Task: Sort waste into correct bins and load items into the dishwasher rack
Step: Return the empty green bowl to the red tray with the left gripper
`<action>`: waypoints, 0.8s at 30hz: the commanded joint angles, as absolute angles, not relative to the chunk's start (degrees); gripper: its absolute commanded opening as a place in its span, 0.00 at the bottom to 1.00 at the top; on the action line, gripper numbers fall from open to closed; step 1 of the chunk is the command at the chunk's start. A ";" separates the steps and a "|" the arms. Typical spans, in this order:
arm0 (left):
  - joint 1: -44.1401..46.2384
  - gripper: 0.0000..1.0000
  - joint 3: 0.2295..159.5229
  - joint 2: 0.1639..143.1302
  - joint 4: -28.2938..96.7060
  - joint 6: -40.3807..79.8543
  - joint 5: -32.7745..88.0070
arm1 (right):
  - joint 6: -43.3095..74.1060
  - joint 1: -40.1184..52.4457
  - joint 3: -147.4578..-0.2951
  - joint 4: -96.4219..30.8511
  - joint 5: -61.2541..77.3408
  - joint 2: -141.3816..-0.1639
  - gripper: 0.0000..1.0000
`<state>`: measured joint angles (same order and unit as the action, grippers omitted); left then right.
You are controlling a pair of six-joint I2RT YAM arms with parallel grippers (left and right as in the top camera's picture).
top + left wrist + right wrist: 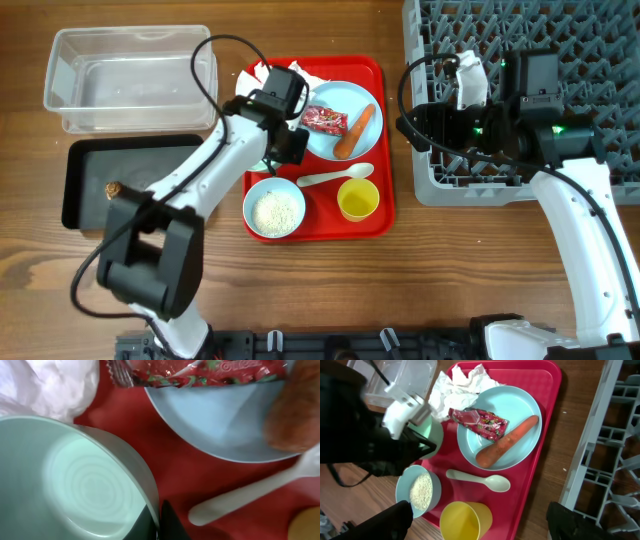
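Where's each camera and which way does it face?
Overhead: above the table, looking straight down; the left arm and right arm show.
Left wrist: low over the red tray, facing the empty bowl; left claw pinches its rim.
Right wrist: by the rack, facing the tray; its open fingers frame the bottom.
All three share the spoon.

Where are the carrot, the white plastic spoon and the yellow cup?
orange carrot (pixel 506 441), right wrist view, middle of its body
white plastic spoon (pixel 470 477), right wrist view, on its handle
small yellow cup (pixel 465 522), right wrist view, inside its mouth
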<state>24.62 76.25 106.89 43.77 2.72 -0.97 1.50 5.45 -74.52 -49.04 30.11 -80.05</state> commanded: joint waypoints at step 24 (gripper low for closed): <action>27.66 0.87 85.38 107.94 43.11 3.84 -3.53 | 1.67 5.67 -75.72 -48.71 29.50 -80.47 0.92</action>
<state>28.01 78.04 108.09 43.44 3.75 -3.18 1.48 5.45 -74.52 -48.84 30.11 -80.05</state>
